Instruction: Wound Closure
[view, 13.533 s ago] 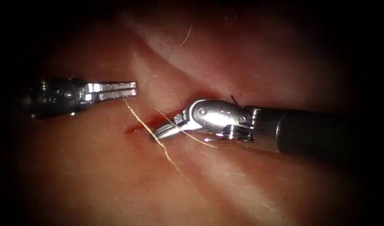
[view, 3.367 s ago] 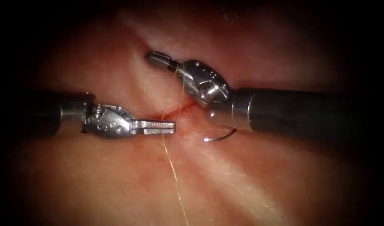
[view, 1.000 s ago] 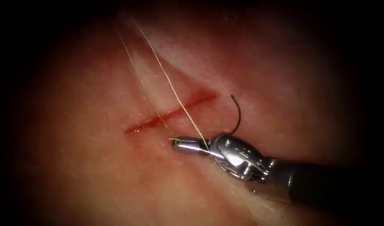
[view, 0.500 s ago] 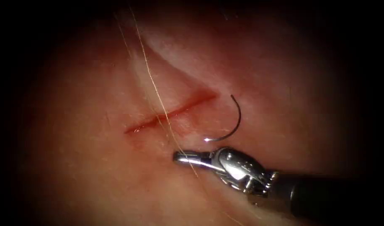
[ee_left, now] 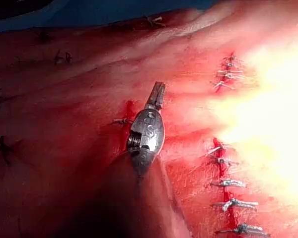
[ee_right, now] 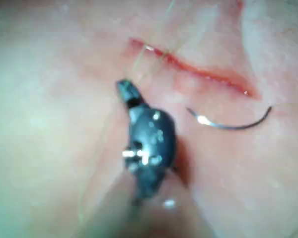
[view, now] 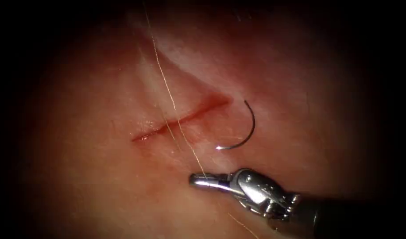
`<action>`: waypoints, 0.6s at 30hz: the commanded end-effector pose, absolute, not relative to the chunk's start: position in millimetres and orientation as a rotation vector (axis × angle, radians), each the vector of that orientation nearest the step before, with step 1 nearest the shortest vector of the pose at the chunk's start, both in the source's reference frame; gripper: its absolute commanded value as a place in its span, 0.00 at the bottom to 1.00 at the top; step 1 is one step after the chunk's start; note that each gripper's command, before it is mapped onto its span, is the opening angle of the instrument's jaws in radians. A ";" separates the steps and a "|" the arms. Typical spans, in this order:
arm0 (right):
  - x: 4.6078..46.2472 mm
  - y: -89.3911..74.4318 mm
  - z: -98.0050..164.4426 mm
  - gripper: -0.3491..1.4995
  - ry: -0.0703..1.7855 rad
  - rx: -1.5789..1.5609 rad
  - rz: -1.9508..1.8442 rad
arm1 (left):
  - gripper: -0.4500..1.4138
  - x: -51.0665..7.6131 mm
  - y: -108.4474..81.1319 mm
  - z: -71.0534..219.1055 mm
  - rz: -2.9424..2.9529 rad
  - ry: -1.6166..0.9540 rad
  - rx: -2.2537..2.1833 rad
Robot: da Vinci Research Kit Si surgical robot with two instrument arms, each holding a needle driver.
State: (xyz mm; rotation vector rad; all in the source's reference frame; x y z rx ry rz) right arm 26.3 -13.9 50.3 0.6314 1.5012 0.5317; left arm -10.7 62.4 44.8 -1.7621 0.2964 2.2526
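Your right silver needle driver [view: 198, 180] has its jaws closed on the thin yellow thread [view: 167, 95] below the red cut [view: 180, 119] in glistening pink tissue [view: 92, 177]. The dark curved needle [view: 247, 128] lies free right of it. Your left tool's [ee_left: 157, 95] jaws look closed, empty.

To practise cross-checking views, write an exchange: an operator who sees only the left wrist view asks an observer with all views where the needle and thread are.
Operator: Where is the needle?
Observer: The needle lies free on the tissue, not in it, right of the cut.
Operator: My left end effector holds nothing. And the other arm's?
Observer: The right end effector is shut on the thread, below the cut.
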 end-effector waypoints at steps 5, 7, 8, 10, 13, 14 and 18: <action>25.8 -16.5 50.7 0.00 1.481 0.667 0.511 | 0.00 -11.0 63.1 45.7 2.255 0.314 -1.761; 25.5 -17.1 50.7 0.00 1.475 0.675 0.506 | 0.00 -11.0 63.2 45.7 2.256 0.315 -1.759; 25.3 -17.3 50.7 0.00 1.474 0.680 0.506 | 0.00 -11.0 63.2 45.8 2.257 0.316 -1.757; 24.8 -17.7 50.9 0.00 1.467 0.690 0.500 | 0.00 -11.0 63.2 45.9 2.258 0.320 -1.754; 24.6 -18.0 51.1 0.00 1.457 0.695 0.498 | 0.00 -10.9 63.2 46.1 2.260 0.323 -1.752; 24.6 -18.1 51.2 0.00 1.455 0.695 0.496 | 0.00 -10.9 63.3 46.1 2.260 0.323 -1.752; 24.7 -18.8 51.4 0.00 1.445 0.700 0.490 | 0.00 -10.6 63.6 46.4 2.263 0.326 -1.749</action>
